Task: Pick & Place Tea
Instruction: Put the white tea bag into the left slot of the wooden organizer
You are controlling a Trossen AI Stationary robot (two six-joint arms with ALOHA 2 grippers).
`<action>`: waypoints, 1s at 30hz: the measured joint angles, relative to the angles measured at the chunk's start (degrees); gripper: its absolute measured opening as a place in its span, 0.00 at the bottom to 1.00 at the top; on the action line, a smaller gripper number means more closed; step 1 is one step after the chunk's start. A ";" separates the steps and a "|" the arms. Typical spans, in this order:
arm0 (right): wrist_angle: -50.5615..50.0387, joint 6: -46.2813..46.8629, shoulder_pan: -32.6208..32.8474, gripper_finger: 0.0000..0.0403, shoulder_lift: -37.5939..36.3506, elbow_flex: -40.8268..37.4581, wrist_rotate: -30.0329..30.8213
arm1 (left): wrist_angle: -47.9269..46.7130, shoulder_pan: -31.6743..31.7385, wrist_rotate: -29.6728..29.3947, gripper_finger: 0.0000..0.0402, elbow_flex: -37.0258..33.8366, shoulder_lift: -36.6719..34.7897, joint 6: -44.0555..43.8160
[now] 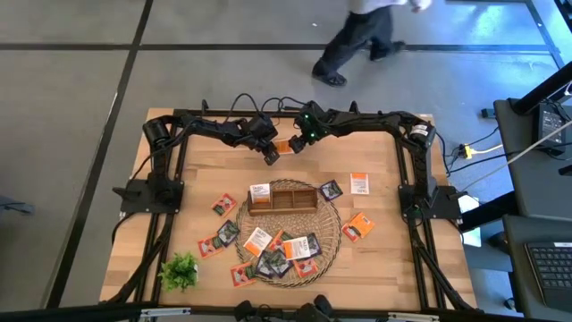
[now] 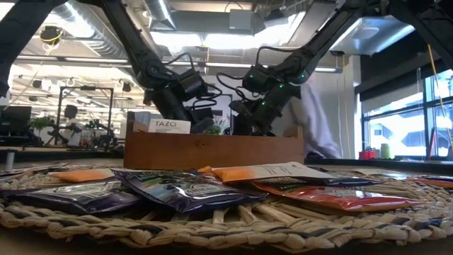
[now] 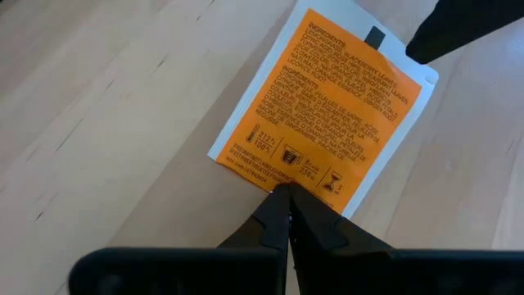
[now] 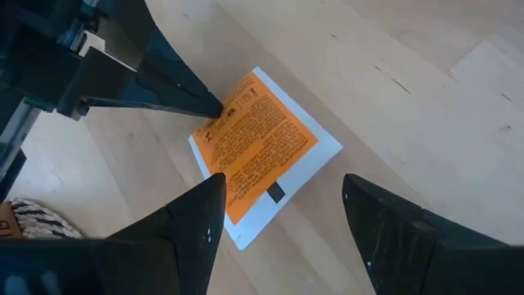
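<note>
- Left wrist view: the clenched left tool point(image 3: 288, 197) pins an edge of the flat orange-and-white tea sachet point(image 3: 327, 115); only "INGREDIENTS" reads clearly.
- Right wrist view: the right tool point(image 4: 282, 205) hangs released over it, probably to take it.
- High view: it lies on the desk point(image 1: 179, 152), behind the brown wooden tray point(image 1: 284, 198).
- Low view: a sachet in the tray reads "TAZO" point(image 2: 162, 125).

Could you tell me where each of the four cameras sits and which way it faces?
High view: above the table, looking straight down; both arms and a passing person show.
Low view: at table height in front of the wicker mat, facing the wooden tray; both arms hang behind it.
Left wrist view: looks down past the shut left gripper, pinching the orange sachet.
Right wrist view: looks down between the open right gripper fingers.
Both wrist views share that sachet and the left gripper's tip.
</note>
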 joint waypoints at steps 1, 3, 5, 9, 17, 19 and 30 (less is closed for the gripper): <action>-0.02 0.04 0.00 0.61 0.00 -0.02 0.00 | 0.04 0.00 0.04 0.00 -0.01 0.00 0.00; 0.10 0.17 0.00 0.61 0.29 -0.02 0.00 | 0.05 0.00 0.07 0.00 -0.01 0.01 0.01; 0.21 1.20 0.00 0.61 1.21 -0.02 -0.28 | 0.04 0.00 0.12 0.00 -0.01 0.05 0.00; 1.07 1.30 -0.01 0.61 3.42 0.10 -1.98 | 0.02 -0.05 0.17 0.00 -0.03 0.05 0.02; 2.57 1.31 -0.22 0.61 4.18 0.03 -4.99 | -0.04 -0.09 0.20 0.00 -0.07 0.09 0.02; 4.00 1.33 -0.28 0.61 4.39 -0.01 -6.54 | -0.08 -0.09 0.20 0.00 -0.09 0.09 0.02; 5.72 1.27 0.22 0.45 4.63 -0.10 -7.85 | -0.20 -0.11 0.22 0.00 -0.12 0.09 0.02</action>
